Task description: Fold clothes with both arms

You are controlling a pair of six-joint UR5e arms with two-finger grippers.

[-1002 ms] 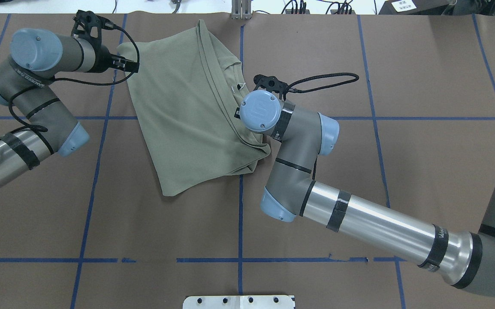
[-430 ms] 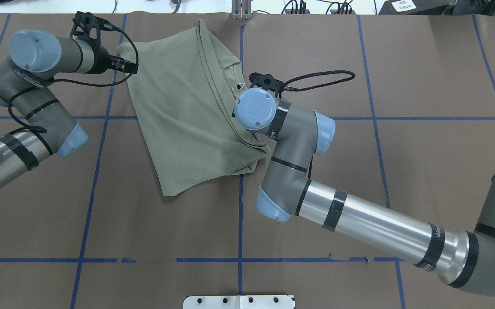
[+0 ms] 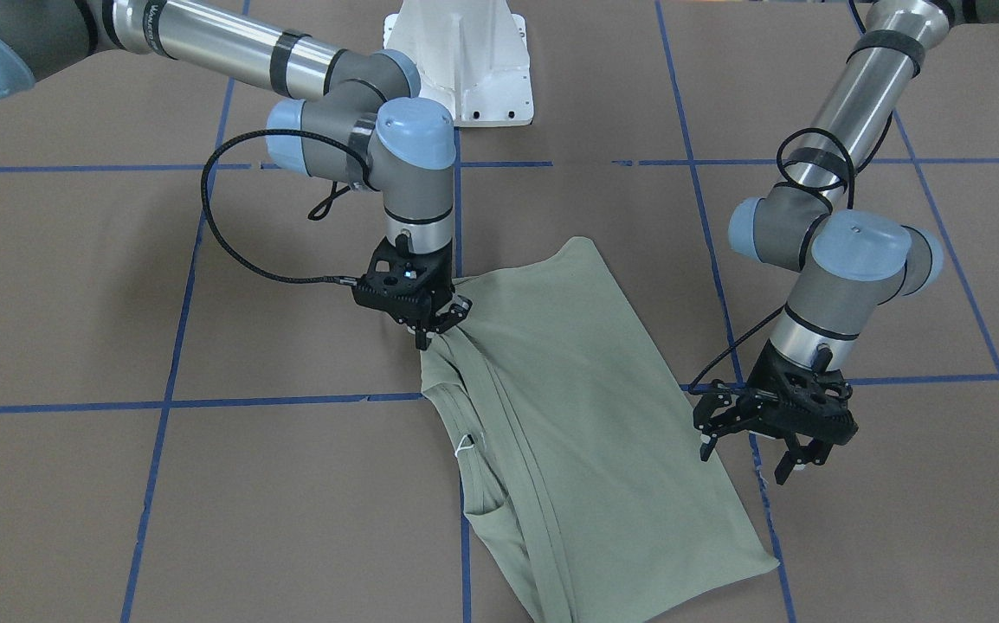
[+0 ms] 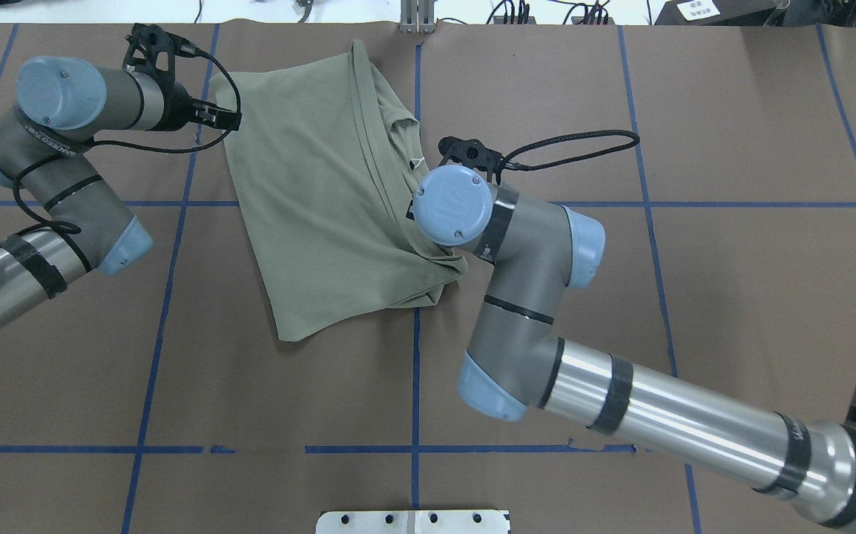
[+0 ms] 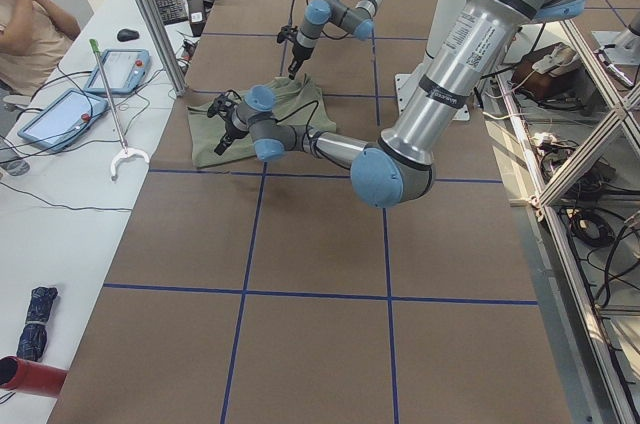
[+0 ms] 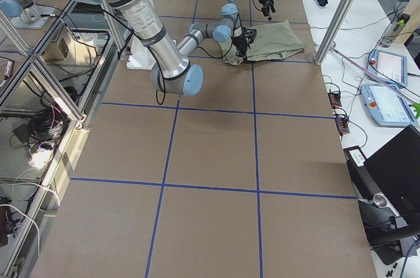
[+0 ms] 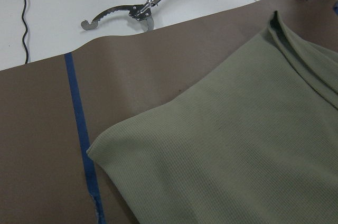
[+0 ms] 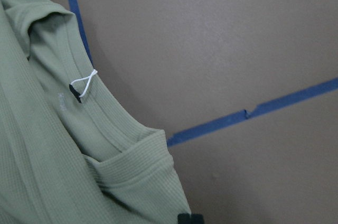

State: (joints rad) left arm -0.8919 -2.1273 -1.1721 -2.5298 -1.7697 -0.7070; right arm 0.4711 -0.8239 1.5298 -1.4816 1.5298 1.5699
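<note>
The sage-green shirt (image 3: 577, 433) is being shown folded over on itself on the brown surface (image 3: 205, 519). In the overhead view it is toward the far edge, lying slantwise across a blue tape line (image 3: 162, 405). One bunched corner of the fold, by the ribbed neck, is being pinched by the right end effector (image 3: 439, 330). Its fingers are being pressed narrowly together on the fabric, and creases are being drawn from that point down along the cloth. The white neck label (image 8: 84, 84) is being shown just beside the collar edge. The left end effector (image 3: 746, 459) is being held with its fingers spread wide and nothing between them, just beside the shirt's opposite long edge. It is not touching the cloth. The white pedestal base (image 3: 465, 61) is being seen well apart from the shirt.
</note>
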